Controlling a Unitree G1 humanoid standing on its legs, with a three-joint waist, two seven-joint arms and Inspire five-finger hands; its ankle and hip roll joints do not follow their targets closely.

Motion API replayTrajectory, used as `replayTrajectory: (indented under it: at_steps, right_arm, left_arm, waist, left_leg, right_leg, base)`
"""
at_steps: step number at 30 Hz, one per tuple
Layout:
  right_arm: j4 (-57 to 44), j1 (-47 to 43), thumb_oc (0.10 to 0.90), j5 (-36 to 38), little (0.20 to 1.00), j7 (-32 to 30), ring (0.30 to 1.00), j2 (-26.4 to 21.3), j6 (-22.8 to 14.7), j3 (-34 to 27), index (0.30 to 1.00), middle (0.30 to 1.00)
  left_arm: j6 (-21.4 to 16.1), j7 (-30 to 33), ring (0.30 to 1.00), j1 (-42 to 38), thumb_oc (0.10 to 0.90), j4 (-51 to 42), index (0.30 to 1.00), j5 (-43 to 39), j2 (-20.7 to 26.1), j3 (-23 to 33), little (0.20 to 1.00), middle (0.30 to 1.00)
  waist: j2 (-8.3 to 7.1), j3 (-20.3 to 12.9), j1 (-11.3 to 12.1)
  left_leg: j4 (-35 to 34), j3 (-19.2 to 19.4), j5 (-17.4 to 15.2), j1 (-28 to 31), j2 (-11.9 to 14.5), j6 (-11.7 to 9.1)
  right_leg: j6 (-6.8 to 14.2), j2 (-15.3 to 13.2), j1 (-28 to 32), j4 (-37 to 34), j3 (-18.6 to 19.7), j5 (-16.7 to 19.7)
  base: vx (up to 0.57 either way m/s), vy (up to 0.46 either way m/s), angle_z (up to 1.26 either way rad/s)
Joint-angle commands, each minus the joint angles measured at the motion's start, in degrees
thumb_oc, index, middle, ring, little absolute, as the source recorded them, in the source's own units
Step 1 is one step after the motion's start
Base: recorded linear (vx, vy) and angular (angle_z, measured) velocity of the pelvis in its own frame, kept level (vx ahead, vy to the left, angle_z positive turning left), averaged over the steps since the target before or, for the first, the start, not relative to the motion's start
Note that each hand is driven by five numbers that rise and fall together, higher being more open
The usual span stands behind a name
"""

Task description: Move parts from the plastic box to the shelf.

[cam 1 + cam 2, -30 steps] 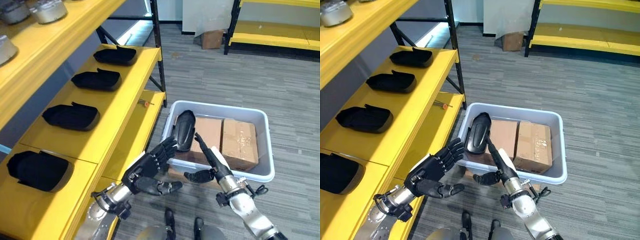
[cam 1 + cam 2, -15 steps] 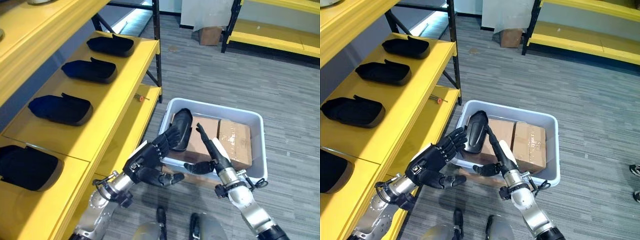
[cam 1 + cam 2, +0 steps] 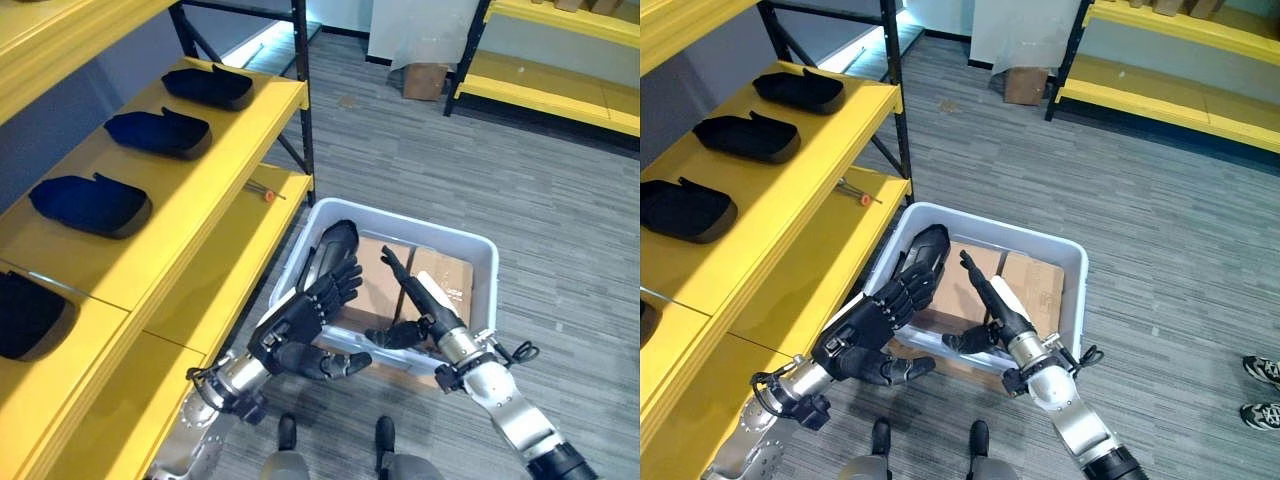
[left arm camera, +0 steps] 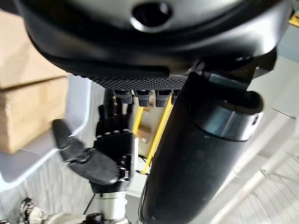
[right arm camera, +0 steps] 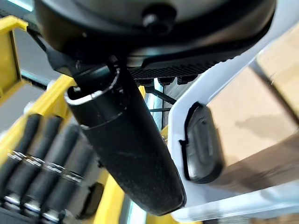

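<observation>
A white plastic box (image 3: 483,252) stands on the floor by the yellow shelf (image 3: 190,215). A long black part (image 3: 331,245) lies along the box's left wall (image 5: 224,70), with two cardboard boxes (image 3: 440,285) beside it. My left hand (image 3: 300,325) is open, and its straight fingers (image 3: 902,290) are above the lower half of the part (image 3: 925,250), not touching it. My right hand (image 3: 415,300) is open too, fingers straight and pointing up, a short gap to the right of the part (image 5: 203,142). Several black parts (image 3: 158,132) lie in a row on the shelf.
A small red-handled tool (image 3: 266,192) lies on the lower shelf board. A black upright post (image 3: 303,95) stands at the shelf's corner near the box. Another yellow rack (image 3: 560,90) and a cardboard box (image 3: 425,80) are at the back. A person's shoes (image 3: 1260,372) show at the right.
The camera has shifted. My left hand has moved over the part. My right hand's fingers still stand slightly off it.
</observation>
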Motion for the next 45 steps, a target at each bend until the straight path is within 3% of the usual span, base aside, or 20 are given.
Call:
replayTrajectory:
  at_steps: [1,5,9,12,17,22,30,37,45]
  right_arm:
    - [-7.88,-8.60,0.900,-6.56,1.000,-1.38,1.000,-1.25,-9.36,-1.96,1.000,1.000]
    - [-6.03,-18.11,0.900,-11.43,1.000,-4.07,1.000,-7.81,-11.55,-3.02,1.000,1.000]
    - [-2.46,-23.59,0.900,-15.29,1.000,-5.40,1.000,-10.71,-12.27,-1.86,1.000,1.000]
    - [1.69,-28.26,0.900,-22.71,1.000,-9.27,1.000,-12.67,-14.91,0.41,1.000,1.000]
    - [8.34,-36.20,0.900,-31.04,1.000,-14.84,1.000,-14.69,-15.64,4.41,1.000,1.000]
    - [16.15,-45.28,0.900,-39.73,1.000,-19.28,1.000,-15.70,-16.21,10.61,1.000,1.000]
    - [27.50,-53.03,0.900,-42.83,1.000,-24.92,1.000,-17.29,-3.27,17.94,1.000,1.000]
    - [33.27,-58.91,0.900,-44.50,1.000,-28.25,1.000,-16.14,1.99,20.69,1.000,1.000]
    - [36.50,-59.92,0.900,-42.67,1.000,-30.35,1.000,-17.69,8.24,21.10,1.000,1.000]
  left_arm:
    - [-5.79,-0.39,1.000,-4.01,0.900,-4.85,1.000,-4.33,-0.29,0.46,1.000,1.000]
    - [-4.16,-0.22,1.000,-4.11,0.900,-5.28,1.000,-5.37,1.83,0.06,1.000,1.000]
    - [-2.75,-0.71,1.000,-3.55,0.900,-6.67,1.000,-6.38,3.67,0.71,1.000,1.000]
    - [-2.92,-1.78,1.000,-3.75,0.900,-6.85,1.000,-7.94,5.31,1.00,1.000,1.000]
    - [-0.26,-6.86,1.000,-6.11,0.900,-6.52,1.000,-23.00,5.80,0.69,1.000,1.000]
    - [-1.48,-7.12,1.000,-10.75,0.900,-5.77,1.000,-19.26,4.46,-1.33,1.000,1.000]
    - [0.17,-11.17,1.000,-12.18,0.900,-6.19,1.000,-20.48,7.92,-0.13,1.000,1.000]
    - [1.60,-10.43,1.000,-14.39,0.900,-7.75,1.000,-18.26,8.33,-0.83,1.000,1.000]
    - [1.34,-12.99,1.000,-11.62,0.900,-7.39,1.000,-17.32,10.02,0.61,1.000,1.000]
  waist:
    - [-1.48,-6.57,2.05]
    - [-1.91,-6.52,3.79]
    - [-1.73,-5.70,5.24]
    - [-1.13,-4.06,6.66]
    - [-0.31,-0.28,8.12]
    - [-0.12,4.55,9.65]
    - [0.48,10.36,12.59]
    - [0.07,12.76,14.08]
    - [-0.58,12.85,15.08]
  left_leg:
    - [-0.02,-3.49,-3.75,0.24,-2.92,2.50]
    - [0.73,-5.28,-3.12,-0.90,-2.58,1.94]
    - [1.64,-6.48,-2.90,-2.56,-2.67,1.68]
    - [2.26,-7.51,-2.56,-4.91,-2.86,1.45]
    - [2.84,-8.34,-1.44,-9.46,-3.51,1.39]
    - [4.32,-9.51,-0.47,-14.42,-4.08,1.27]
    - [7.37,-11.38,0.88,-23.32,-5.00,1.47]
    - [9.70,-12.47,1.05,-27.28,-5.06,1.28]
    - [9.92,-13.23,1.48,-30.32,-4.57,1.15]
  right_leg:
    - [2.34,-4.99,0.52,4.60,-2.11,-4.77]
    - [1.59,-4.48,0.79,5.75,-3.29,-5.96]
    - [1.23,-4.25,0.00,6.85,-4.07,-6.69]
    - [0.88,-3.97,-1.63,7.97,-4.61,-7.54]
    - [0.31,-3.26,-5.42,9.59,-5.36,-8.10]
    - [-0.98,-1.72,-9.94,13.68,-6.55,-9.73]
    - [-2.74,0.33,-18.58,20.98,-8.81,-11.76]
    - [-3.70,1.91,-21.91,24.70,-9.99,-13.06]
    - [-4.03,3.34,-24.51,26.09,-11.08,-13.45]
  base:
    - [0.08,-0.070,0.02]
    - [0.10,-0.074,0.04]
    - [0.05,-0.065,0.20]
    - [-0.06,-0.085,0.19]
    - [-0.16,-0.079,0.15]
    - [-0.09,-0.117,0.13]
    - [-0.06,-0.173,0.10]
    - [0.00,-0.127,0.08]
    - [0.01,-0.087,0.06]
